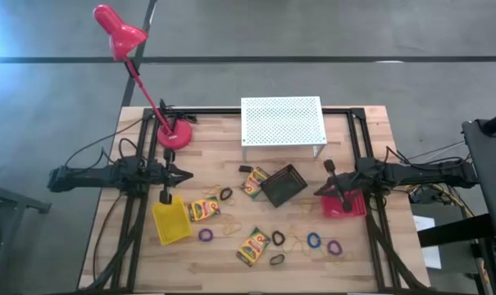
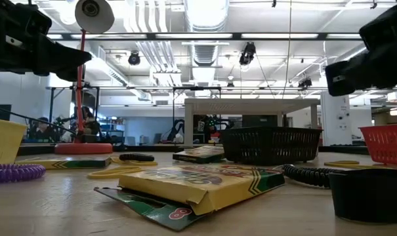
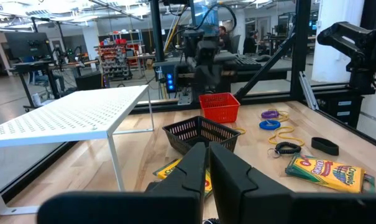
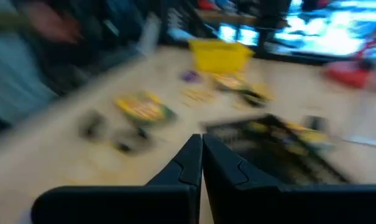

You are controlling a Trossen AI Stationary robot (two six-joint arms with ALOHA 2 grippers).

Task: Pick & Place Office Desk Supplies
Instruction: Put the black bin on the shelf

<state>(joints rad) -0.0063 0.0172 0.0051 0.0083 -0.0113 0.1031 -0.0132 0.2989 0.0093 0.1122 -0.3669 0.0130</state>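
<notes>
From above, the left gripper (image 1: 182,174) hangs over the table's left part with its fingers together and nothing between them; the yellow basket (image 1: 170,222) lies just below its tip toward the table's near edge, and a crayon box (image 1: 204,210) sits beside that basket. The red lamp (image 1: 174,133) has its base just behind this gripper. The right gripper (image 1: 322,189) is closed and empty too, poised at the inner edge of the red basket (image 1: 344,204), with the black basket (image 1: 284,184) just ahead of its fingertips toward the table's middle and the white shelf (image 1: 283,120) behind it. Loops, a purple loop (image 1: 206,235) and a blue loop (image 1: 314,241) among them, lie scattered nearer the front edge. At table height, another crayon box (image 2: 198,185) lies flat in front, the black basket behind it. The left wrist camera shows its own fingers (image 3: 191,172) pressed together, pointing at the black basket, with the red one beyond. The right wrist camera, blurred, shows its fingers (image 4: 188,162) shut, with the yellow basket far ahead.
</notes>
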